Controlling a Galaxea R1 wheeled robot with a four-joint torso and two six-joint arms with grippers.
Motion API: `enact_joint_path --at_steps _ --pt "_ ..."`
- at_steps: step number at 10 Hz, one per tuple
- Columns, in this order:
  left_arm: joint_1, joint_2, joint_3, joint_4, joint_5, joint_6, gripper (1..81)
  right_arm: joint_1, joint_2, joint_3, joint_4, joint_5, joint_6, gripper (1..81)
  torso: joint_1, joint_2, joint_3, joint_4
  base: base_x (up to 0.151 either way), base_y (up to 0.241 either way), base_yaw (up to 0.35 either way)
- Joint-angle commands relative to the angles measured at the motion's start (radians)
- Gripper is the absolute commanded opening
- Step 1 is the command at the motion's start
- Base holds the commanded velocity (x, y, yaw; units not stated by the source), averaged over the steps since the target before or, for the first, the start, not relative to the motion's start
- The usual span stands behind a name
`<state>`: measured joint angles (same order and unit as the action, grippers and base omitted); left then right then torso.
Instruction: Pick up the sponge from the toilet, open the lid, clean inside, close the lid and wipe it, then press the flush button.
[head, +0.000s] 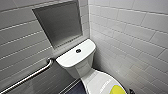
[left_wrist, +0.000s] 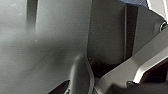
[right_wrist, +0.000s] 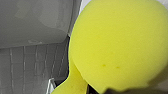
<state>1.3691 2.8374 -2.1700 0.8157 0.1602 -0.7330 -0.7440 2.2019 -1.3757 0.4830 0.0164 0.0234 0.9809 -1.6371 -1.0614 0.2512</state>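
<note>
The sponge (head: 117, 89) is on the closed lid (head: 96, 80), at the front part of it and well apart from the tank (head: 75, 56). In the right wrist view it stands very near to the camera, yellow-green, with one rounded lobe hanging lower. A dark edge of the right gripper (right_wrist: 111, 90) shows just beside it, but I cannot tell if this gripper is open, closed or already holding the sponge. For the left gripper (left_wrist: 82, 82) I also cannot tell. The risks, as I judge them, come first from the sponge itself. It is soft and flat, so a hold on one lobe alone could let it fold and slip out. The lid is glossy, so a push from the side could slide the sponge over the rim to the floor. Second, the toilet (head: 82, 70) sits close in the corner. The tiled wall (head: 130, 32) is near on one side and the grab bar (head: 30, 76) on the other, so an arm moving wide could strike either. The flush button (head: 78, 50) lies on the tank top, and a careless touch there would flush too early. As for writing, there is one short line of dark print (head: 105, 87) on the lid just beside the sponge, too blurred to read. I can read no brand on the tank, nor in the wall niche (head: 60, 23).
</note>
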Motion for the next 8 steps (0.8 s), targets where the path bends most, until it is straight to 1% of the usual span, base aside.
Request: enact_joint_path --at_steps 1,2,4,5,7,8 --pt "-0.012 -0.01 0.013 0.005 0.053 0.004 81.1 0.224 0.089 -0.077 0.025 -0.208 0.003 1.0 0.0 0.0 0.0 0.0 0.0 0.0 0.0" --pt "-0.012 -0.01 0.013 0.005 0.051 0.004 81.1 0.252 0.156 -0.15 0.025 -0.246 0.003 1.0 0.0 0.0 0.0 0.0 0.0 0.0 0.0" --pt "-0.012 -0.01 0.013 0.003 0.051 0.004 81.1 0.292 0.323 -0.378 0.023 -0.338 0.004 1.0 0.0 0.0 0.0 0.0 0.0 0.0 0.0" --pt "-0.011 -0.01 0.013 0.005 0.051 0.004 81.1 0.304 0.394 -0.49 0.019 -0.371 0.004 1.0 0.0 0.0 0.0 0.0 0.0 0.0 0.0" --pt "-0.012 -0.001 -0.002 0.003 0.053 0.004 81.1 0.327 0.517 -0.67 0.006 -0.421 0.003 1.0 0.0 0.0 0.0 0.0 0.0 0.0 0.0" --pt "-0.012 0.01 -0.023 0.002 0.053 0.004 81.1 0.329 0.559 -0.721 -0.013 -0.429 0.003 1.0 0.0 0.0 0.0 0.0 0.0 0.0 0.0"
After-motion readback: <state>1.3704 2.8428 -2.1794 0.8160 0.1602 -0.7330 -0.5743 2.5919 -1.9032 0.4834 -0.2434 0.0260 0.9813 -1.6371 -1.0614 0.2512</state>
